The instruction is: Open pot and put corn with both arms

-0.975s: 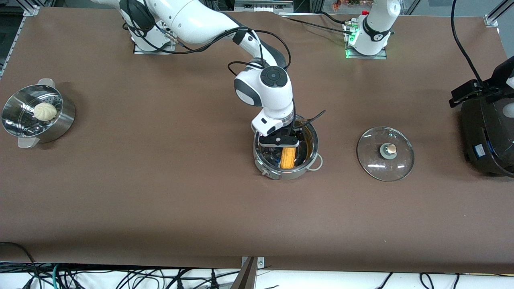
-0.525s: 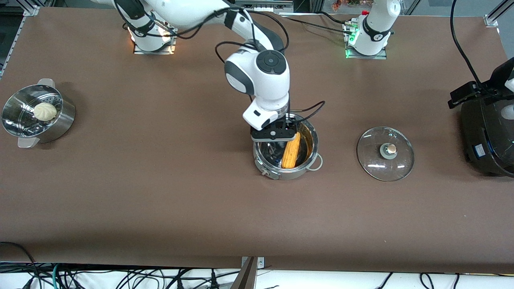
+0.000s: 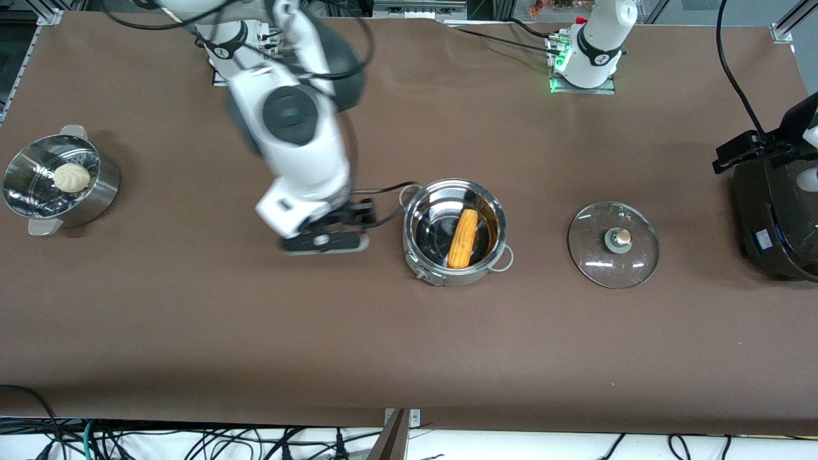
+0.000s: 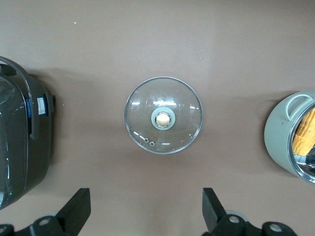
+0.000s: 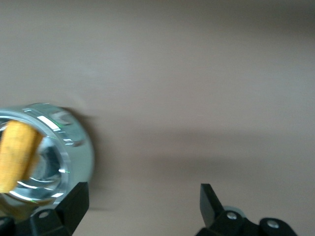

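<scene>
Front view: right gripper (image 3: pixel 324 241) has left the pot (image 3: pixel 455 231), fingers spread, empty, beside it; corn (image 3: pixel 462 238) lies inside. Left gripper (image 4: pixel 145 216) wide, empty, waits above lid (image 4: pixel 163 115). Placement looks done.

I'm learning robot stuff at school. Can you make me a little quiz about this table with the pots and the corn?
1. True or false: the corn lies inside the pot.
2. The glass lid lies: A on the pot, B flat on the table, C in a gripper.
3. What sits in the steamer pot at the right arm's end?

Key: 1 true. 2 B. 3 A white bun.
</scene>
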Controlling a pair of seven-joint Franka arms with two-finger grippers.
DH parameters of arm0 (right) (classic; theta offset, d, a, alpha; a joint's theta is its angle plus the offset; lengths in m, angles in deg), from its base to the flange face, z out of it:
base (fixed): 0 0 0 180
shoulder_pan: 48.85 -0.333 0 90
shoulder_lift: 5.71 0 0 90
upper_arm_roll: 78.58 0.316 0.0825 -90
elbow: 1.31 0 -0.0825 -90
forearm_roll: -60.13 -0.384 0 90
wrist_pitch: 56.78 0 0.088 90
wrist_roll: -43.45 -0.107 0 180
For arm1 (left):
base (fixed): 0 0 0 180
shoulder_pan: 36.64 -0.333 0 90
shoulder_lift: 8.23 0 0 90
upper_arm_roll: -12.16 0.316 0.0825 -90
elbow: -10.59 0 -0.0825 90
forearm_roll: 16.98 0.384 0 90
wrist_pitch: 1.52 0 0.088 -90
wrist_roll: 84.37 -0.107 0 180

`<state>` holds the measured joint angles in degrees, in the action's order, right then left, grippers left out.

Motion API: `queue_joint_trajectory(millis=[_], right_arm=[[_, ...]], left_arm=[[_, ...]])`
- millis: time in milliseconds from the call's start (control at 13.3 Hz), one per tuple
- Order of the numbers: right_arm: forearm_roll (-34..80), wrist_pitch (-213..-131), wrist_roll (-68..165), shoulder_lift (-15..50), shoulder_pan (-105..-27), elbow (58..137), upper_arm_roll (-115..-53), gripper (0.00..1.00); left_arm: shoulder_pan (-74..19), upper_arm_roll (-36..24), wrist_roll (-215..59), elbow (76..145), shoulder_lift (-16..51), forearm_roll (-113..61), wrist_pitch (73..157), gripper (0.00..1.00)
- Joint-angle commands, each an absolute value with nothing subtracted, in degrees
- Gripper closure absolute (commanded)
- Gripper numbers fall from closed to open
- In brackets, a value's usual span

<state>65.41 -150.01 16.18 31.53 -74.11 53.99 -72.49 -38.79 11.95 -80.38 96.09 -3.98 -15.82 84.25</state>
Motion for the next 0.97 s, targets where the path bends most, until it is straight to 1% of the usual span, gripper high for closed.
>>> queue_joint_trajectory(millis=[0, 225, 375, 525, 600, 825, 900], right_arm=[[63.12, -143.29, 22.69, 27.60, -65.23, 55.38, -71.46, 0.00], [63.03, -136.96, 28.04, 26.81, -58.11, 55.29, -73.21, 0.00], [62.95, -136.76, 34.79, 26.81, -52.13, 55.20, -73.48, 0.00], [63.03, -136.33, 43.50, 26.37, -49.13, 54.94, -73.83, 0.00], [63.03, -136.15, 44.93, 25.58, -47.81, 55.11, -73.66, 0.00], [63.12, -136.93, 44.59, 23.30, -47.80, 55.46, -74.97, 0.00], [63.12, -137.64, 44.42, 22.25, -47.89, 56.86, -75.32, 0.00]], left_arm=[[-39.28, 11.72, -80.33, 94.09, -3.05, -17.07, 83.65, 0.00], [-39.28, 11.72, -80.33, 94.17, -3.05, -17.07, 83.65, 0.00], [-39.28, 11.72, -80.33, 94.17, -3.05, -17.07, 83.65, 0.00], [-39.28, 11.72, -80.33, 94.17, -3.05, -17.07, 83.65, 0.00], [-39.28, 11.72, -80.33, 94.17, -3.13, -17.07, 83.65, 0.00], [-39.28, 11.72, -80.33, 94.17, -3.05, -17.07, 83.65, 0.00], [-39.28, 11.72, -80.33, 94.17, -3.05, -17.07, 83.65, 0.00]])
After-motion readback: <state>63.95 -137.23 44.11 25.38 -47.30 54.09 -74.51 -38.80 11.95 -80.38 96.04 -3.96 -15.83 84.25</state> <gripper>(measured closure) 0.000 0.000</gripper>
